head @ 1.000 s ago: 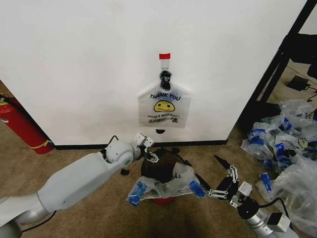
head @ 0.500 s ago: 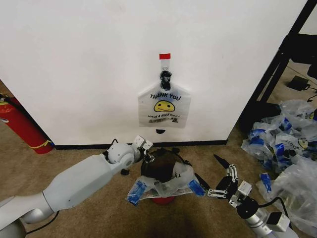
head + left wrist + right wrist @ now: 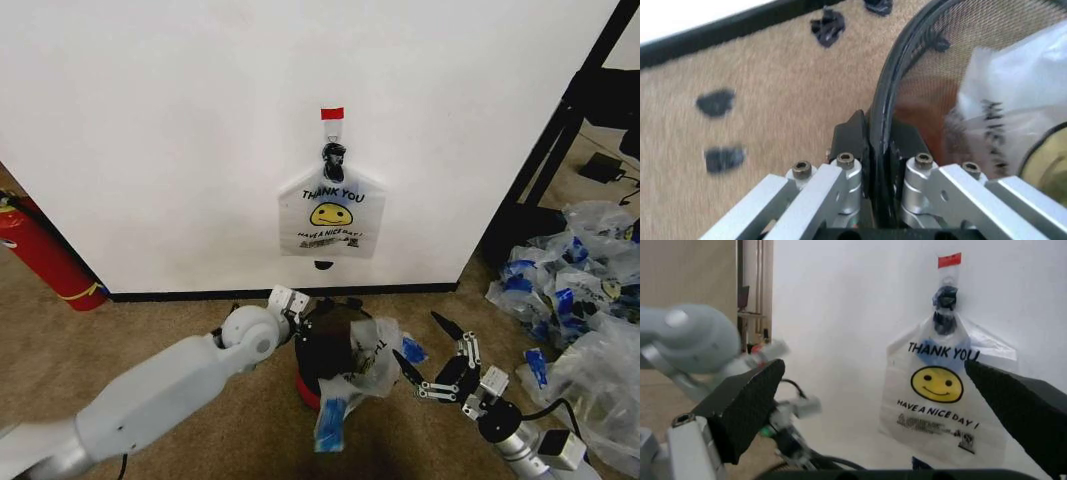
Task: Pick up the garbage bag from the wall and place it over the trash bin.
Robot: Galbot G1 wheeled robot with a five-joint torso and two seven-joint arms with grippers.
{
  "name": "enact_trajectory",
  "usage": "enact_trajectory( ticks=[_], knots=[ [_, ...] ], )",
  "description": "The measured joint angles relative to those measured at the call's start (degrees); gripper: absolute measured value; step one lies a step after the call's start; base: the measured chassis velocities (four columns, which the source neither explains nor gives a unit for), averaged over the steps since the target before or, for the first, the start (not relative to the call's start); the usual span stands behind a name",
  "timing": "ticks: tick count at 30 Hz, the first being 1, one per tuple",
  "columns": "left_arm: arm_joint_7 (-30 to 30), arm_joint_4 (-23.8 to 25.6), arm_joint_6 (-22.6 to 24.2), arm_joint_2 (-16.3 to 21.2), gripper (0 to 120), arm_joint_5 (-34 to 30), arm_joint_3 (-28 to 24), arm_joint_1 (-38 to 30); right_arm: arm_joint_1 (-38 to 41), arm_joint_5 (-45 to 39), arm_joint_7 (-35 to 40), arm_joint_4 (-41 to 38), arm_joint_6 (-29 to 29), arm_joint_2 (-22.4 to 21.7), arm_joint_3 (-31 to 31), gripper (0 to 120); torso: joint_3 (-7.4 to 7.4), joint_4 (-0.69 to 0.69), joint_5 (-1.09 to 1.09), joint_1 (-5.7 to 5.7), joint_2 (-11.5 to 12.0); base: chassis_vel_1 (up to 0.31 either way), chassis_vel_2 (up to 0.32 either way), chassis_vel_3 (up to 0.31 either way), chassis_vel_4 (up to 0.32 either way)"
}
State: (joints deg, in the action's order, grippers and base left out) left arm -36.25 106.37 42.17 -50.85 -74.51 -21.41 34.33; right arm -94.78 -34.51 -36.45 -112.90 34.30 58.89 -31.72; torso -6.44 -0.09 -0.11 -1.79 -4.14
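"THANK YOU" is printed in black across the top of the flat white bag hung on the wall, above a yellow smiley, and "HAVE A NICE DAY!" is printed in an arc beneath the smiley, with smaller print below that cannot be read. Black lettering is also seen on the garbage bag draped at the trash bin, but it cannot be made out.

Trash bin base behind garbage bag
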Motion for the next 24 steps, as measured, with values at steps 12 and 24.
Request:
enact_trajectory(
  ticks=[12, 24],
  knots=[
    [-7.7, 10.3, -9.8, 0.0, 5, -3.7, 24.8, 23.8, 2.0, 0.1, -0.1, 1.7, 0.0, -0.1, 1.4, 100, 0.01, 0.03, 0.01, 0.00, 0.0, 0.000, 0.000, 0.000, 0.000],
    [-14.7, 9.5, -23.7, -16.1, 5, 3.5, 31.7, 37.7, 1.3, 0.1, -0.6, 0.3, 0.6, -0.1, 1.2, 100, 0.00, -0.01, 0.01, 0.00, 0.0, 0.000, 0.000, 0.000, 0.000]
  ],
)
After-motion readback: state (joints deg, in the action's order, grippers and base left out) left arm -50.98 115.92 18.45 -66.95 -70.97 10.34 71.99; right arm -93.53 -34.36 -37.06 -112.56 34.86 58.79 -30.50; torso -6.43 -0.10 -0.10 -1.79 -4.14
